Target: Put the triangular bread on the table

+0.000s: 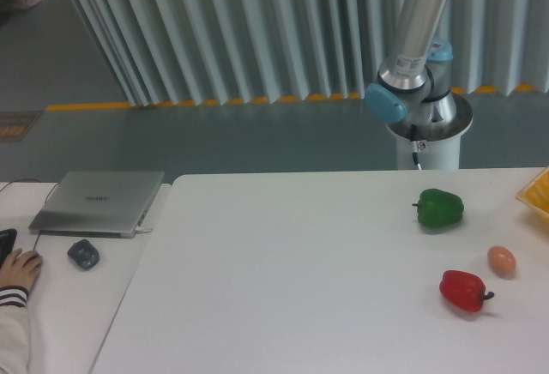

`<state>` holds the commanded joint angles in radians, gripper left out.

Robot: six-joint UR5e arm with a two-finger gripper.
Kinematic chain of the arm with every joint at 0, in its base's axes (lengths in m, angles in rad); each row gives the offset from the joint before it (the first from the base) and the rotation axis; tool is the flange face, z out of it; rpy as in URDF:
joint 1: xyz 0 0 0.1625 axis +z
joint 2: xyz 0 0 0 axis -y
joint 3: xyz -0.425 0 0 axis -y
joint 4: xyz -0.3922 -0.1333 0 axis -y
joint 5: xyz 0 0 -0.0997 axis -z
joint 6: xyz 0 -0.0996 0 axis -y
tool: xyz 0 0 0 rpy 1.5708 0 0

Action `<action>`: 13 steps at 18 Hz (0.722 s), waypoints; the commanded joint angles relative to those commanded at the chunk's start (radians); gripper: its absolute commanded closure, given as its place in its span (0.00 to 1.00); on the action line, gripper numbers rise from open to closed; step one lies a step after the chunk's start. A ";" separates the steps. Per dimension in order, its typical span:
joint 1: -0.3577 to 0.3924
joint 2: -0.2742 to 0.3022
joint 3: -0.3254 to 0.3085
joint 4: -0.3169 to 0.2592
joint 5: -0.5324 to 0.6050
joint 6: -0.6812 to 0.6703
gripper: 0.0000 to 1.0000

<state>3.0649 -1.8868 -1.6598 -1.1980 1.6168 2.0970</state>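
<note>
The triangular bread is out of view. The large white table (283, 271) fills the lower frame. Only the lower part of my arm (418, 39) shows, rising from its white base (426, 134) behind the table's far edge and leaving the frame at the top. My gripper is not in view.
A green pepper (441, 208), a red pepper (463, 290) and a small orange-brown egg (502, 260) lie at the table's right. A yellow tray's corner (536, 194) shows at the right edge. On the smaller left desk sit a laptop (99, 202) and a dark object (83, 255); a person's hand (17, 271) covers the mouse.
</note>
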 joint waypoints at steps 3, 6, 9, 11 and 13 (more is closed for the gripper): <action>-0.003 -0.006 0.000 0.002 0.002 -0.002 0.00; -0.006 -0.018 0.000 0.002 0.002 -0.003 0.00; -0.006 -0.020 0.000 0.003 0.002 0.000 0.00; -0.005 -0.020 0.002 0.003 0.003 0.011 0.00; -0.005 -0.020 0.002 0.002 0.003 0.012 0.00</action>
<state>3.0603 -1.9067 -1.6582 -1.1965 1.6199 2.1092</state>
